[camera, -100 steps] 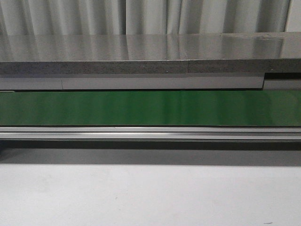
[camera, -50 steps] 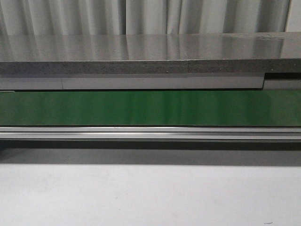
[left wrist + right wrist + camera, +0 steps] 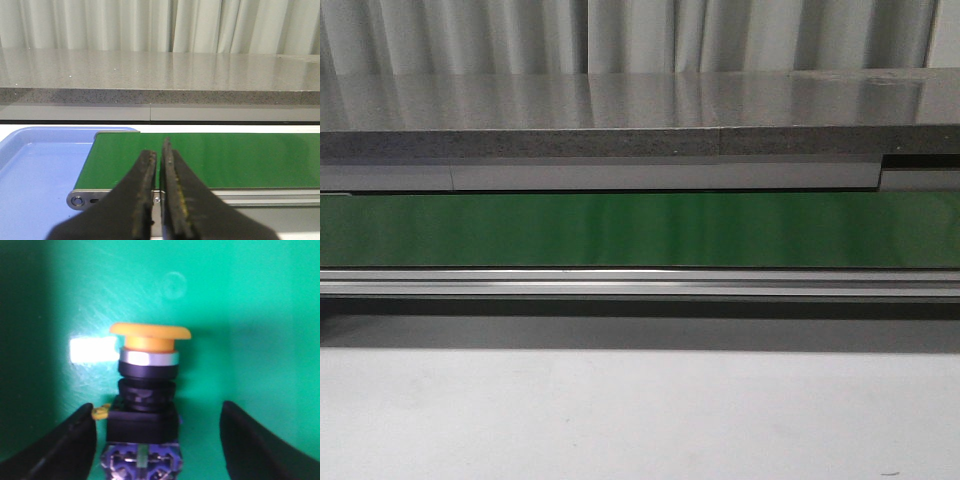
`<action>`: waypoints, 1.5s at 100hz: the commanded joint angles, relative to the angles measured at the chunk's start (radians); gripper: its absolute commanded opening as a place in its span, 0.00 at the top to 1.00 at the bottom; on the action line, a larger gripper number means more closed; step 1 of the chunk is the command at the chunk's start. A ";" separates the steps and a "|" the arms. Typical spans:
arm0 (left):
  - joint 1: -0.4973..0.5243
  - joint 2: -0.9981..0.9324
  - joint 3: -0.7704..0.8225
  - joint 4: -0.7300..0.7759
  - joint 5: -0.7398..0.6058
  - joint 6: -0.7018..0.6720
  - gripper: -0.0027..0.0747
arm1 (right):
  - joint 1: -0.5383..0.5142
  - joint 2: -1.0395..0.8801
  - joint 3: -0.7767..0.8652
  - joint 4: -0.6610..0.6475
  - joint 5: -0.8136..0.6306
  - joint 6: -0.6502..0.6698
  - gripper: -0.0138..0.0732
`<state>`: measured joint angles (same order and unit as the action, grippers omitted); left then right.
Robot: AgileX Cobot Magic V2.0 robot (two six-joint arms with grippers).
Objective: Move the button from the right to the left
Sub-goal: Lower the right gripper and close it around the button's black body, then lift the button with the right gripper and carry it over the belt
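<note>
I see my right gripper [image 3: 155,440] spread wide around the button [image 3: 148,390]; my left gripper [image 3: 159,200] is pinched together.

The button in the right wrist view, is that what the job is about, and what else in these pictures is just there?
Part of the job:
- button, between the open fingers of the right gripper
- left gripper, shut, holding nothing

Just there:
- green conveyor belt
- blue tray
- grey stone counter
- curtain
</note>
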<state>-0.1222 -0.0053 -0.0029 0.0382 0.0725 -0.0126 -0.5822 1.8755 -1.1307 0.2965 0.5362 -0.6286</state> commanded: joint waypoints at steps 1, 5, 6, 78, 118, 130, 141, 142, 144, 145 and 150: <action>-0.006 -0.036 0.041 -0.001 -0.091 -0.012 0.96 | -0.006 -0.042 -0.029 0.013 -0.020 -0.011 0.35; -0.006 -0.036 0.041 -0.001 -0.091 -0.012 0.96 | -0.006 -0.041 -0.029 0.013 -0.020 -0.011 0.39; -0.006 -0.036 0.041 -0.001 -0.091 -0.012 0.96 | -0.006 -0.041 -0.029 0.013 -0.020 -0.011 0.39; -0.006 -0.036 0.041 -0.001 -0.091 -0.012 0.96 | -0.006 -0.134 -0.029 0.020 -0.005 -0.012 0.55; -0.006 -0.036 0.041 -0.001 -0.091 -0.012 0.96 | 0.049 -0.281 -0.029 0.087 0.065 -0.012 0.55; -0.006 -0.036 0.041 -0.001 -0.091 -0.012 0.96 | 0.101 -0.292 -0.029 0.087 0.109 -0.012 0.55; -0.006 -0.036 0.041 -0.001 -0.091 -0.012 0.96 | 0.148 -0.292 -0.029 0.087 0.146 -0.012 0.55; -0.006 -0.036 0.041 -0.001 -0.091 -0.012 0.96 | 0.153 -0.292 -0.029 0.087 0.150 -0.012 0.55; -0.006 -0.036 0.041 -0.001 -0.091 -0.012 0.96 | 0.160 -0.292 -0.029 0.087 0.155 -0.012 0.55; -0.006 -0.036 0.041 -0.001 -0.091 -0.012 0.96 | 0.163 -0.292 -0.029 0.087 0.157 -0.012 0.55; -0.006 -0.036 0.041 -0.001 -0.091 -0.012 0.96 | 0.180 -0.292 -0.029 0.087 0.167 -0.012 0.55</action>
<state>-0.1222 -0.0053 -0.0029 0.0382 0.0725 -0.0126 -0.4250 1.6351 -1.1307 0.3627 0.7055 -0.6307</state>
